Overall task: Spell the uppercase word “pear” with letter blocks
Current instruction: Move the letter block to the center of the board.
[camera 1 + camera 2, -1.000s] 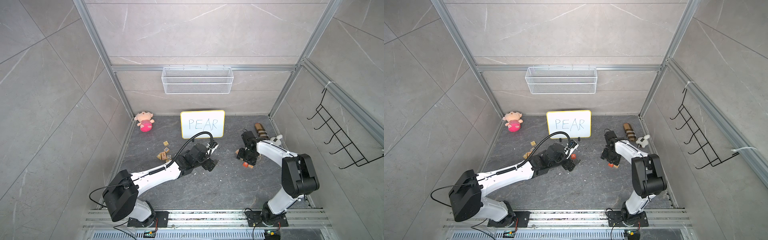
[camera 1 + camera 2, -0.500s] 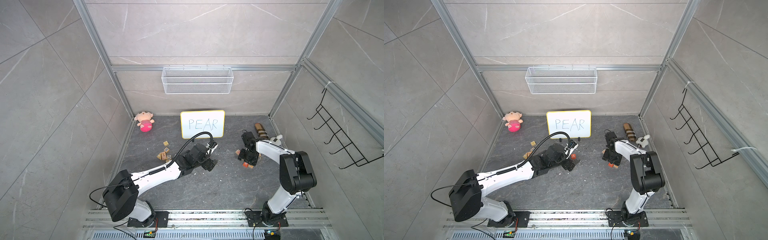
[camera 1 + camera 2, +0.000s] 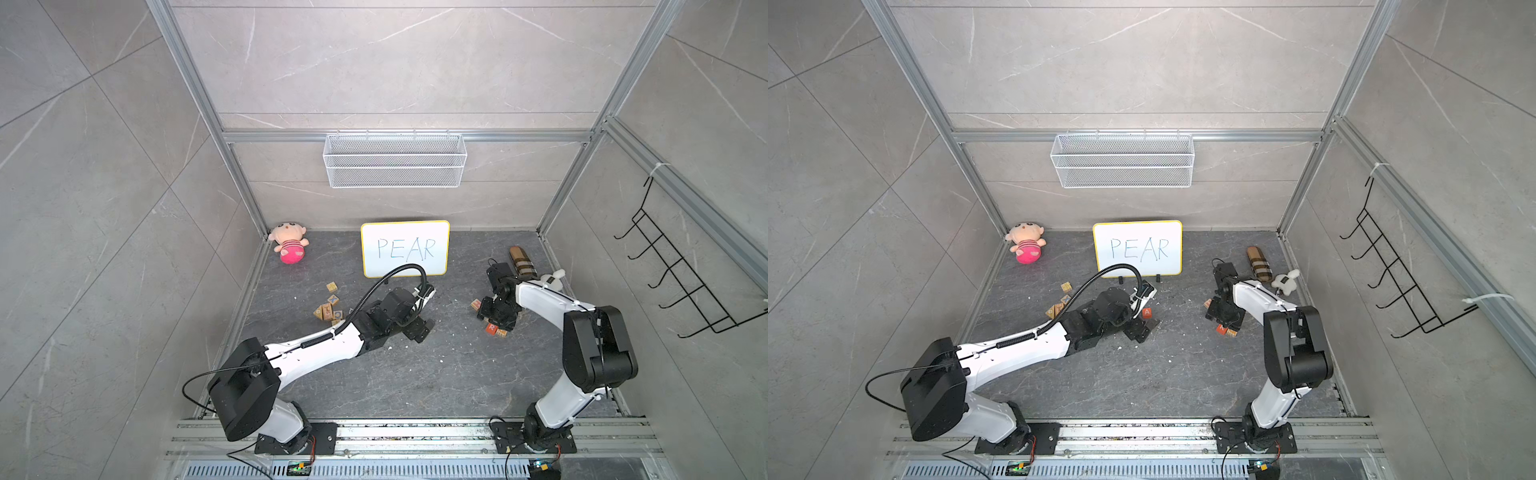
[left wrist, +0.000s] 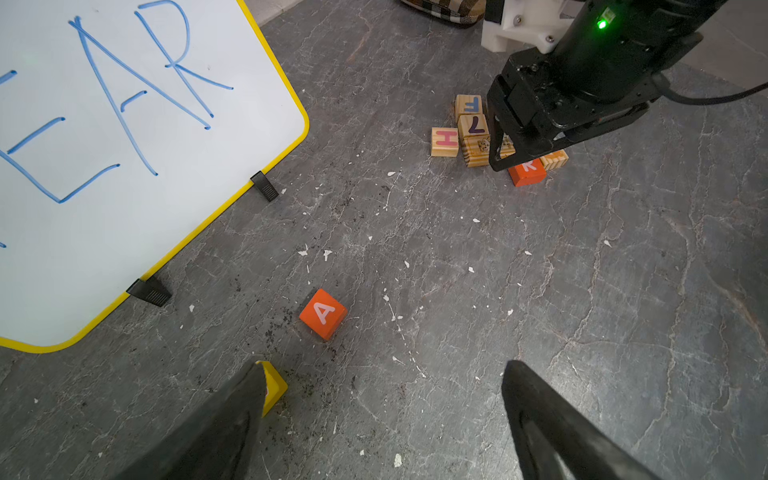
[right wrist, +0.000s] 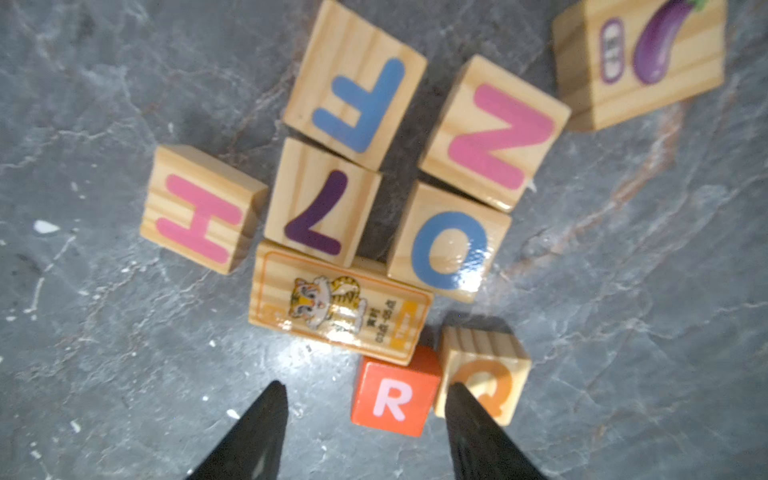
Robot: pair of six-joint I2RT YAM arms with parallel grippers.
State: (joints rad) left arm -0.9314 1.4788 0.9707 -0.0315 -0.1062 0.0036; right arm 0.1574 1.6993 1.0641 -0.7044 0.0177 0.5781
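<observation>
Near the middle of the worktop, the left gripper hung with its jaws spread wide and empty. The yellow block lay just beside one finger, partly hidden by it. The orange-red A block sat slightly beyond, apart from both. Toward the right edge, the right gripper stood part open. The R block lay ungripped between its fingers, touching a tan Q block. The whiteboard stood at the back edge.
</observation>
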